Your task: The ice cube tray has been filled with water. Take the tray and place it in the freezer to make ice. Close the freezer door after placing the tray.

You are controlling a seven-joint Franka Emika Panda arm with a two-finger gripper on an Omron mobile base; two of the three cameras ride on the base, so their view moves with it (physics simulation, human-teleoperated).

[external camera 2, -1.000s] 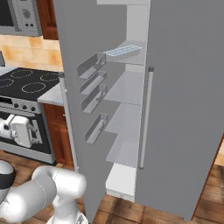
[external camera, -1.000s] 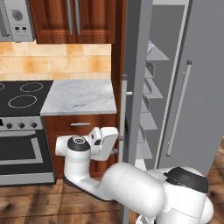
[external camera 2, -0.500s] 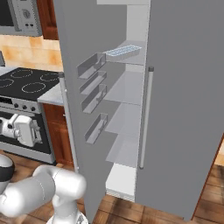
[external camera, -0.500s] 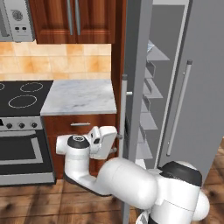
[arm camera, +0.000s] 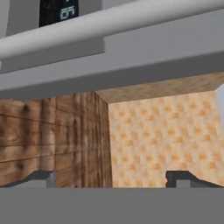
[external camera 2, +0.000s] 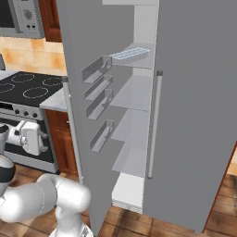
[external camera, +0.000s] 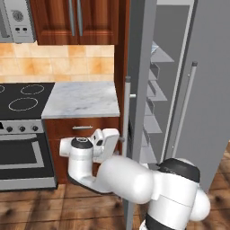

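The gripper (arm camera: 111, 178), jaws spread wide and holding nothing, has swung slightly toward the outer face of the freezer door (external camera: 137, 90) over the last second, at lower centre of the left base view; its bar handle (arm camera: 109, 22) crosses the top of the hand view. Judgement: placing is done and closing is next. Farther in, at upper centre of the right base view, the ice cube tray (external camera 2: 131, 54) lies flat on an upper freezer (external camera 2: 199, 92) shelf, its long axis running diagonally toward the back.
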